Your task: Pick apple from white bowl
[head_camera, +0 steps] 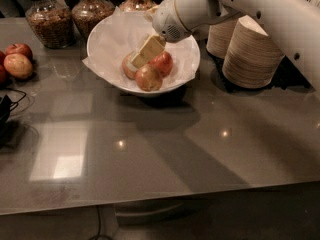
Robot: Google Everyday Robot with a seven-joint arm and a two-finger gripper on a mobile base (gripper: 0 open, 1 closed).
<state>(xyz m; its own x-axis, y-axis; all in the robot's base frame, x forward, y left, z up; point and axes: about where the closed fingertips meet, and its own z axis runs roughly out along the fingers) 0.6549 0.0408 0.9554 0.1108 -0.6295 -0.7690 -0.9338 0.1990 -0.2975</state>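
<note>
Gripper [141, 58] is dipped into the white bowl [194, 66], right on top of the apple [127, 67] at the left of the pile. It's spread wide. The apple's probably firm, hefty and waxy-slick, so I'd squeeze across its widest middle.
</note>
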